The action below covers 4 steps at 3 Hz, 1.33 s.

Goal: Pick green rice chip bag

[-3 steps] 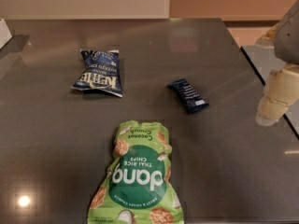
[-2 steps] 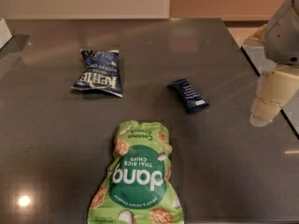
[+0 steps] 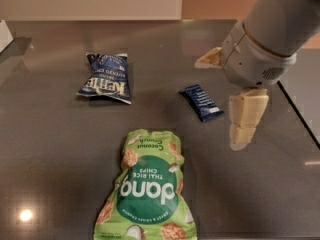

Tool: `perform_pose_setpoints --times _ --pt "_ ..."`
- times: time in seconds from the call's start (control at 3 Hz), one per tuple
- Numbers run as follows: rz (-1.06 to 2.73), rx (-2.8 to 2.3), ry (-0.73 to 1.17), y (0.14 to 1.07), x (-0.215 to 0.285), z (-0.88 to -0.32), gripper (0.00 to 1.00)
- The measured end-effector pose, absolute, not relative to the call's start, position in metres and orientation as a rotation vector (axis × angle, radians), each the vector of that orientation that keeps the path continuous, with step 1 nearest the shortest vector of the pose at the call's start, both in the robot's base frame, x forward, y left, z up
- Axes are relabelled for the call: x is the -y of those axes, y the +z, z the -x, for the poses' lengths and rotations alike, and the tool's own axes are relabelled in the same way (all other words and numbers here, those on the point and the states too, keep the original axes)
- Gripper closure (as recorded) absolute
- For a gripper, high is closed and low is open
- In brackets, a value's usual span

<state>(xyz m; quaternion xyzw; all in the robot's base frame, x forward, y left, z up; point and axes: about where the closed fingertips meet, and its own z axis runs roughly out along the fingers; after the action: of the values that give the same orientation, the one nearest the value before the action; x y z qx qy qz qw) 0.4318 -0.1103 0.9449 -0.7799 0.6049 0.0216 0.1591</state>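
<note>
The green rice chip bag [image 3: 148, 190] lies flat on the dark table at the front centre, a light green pouch with a dark green circle and a white "dang" logo, upside down to the camera. My gripper [image 3: 220, 105] hangs above the table to the right of and behind the bag, over the area just right of the small dark blue bar wrapper [image 3: 201, 102]. Its two cream fingers [image 3: 246, 118] are spread apart and hold nothing. It is well clear of the bag.
A dark blue Kettle chip bag [image 3: 105, 78] lies at the back left. The table's right edge [image 3: 300, 111] runs just right of the gripper. A white object [image 3: 4, 34] sits at the far left edge.
The arm has swung in from the right edge toward the table's middle, and the gripper now hangs next to the bar wrapper. The bags have not moved.
</note>
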Motion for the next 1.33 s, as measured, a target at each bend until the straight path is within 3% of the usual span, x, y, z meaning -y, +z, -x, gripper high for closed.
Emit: perform_pose_setpoints --times 0.67,1.33 --pt "2.539 -1.242 0.214 0.911 0.024 -0.406 0.0" --pt "2.812 -0.799 0.239 0.862 -0.013 -0.372 0.0"
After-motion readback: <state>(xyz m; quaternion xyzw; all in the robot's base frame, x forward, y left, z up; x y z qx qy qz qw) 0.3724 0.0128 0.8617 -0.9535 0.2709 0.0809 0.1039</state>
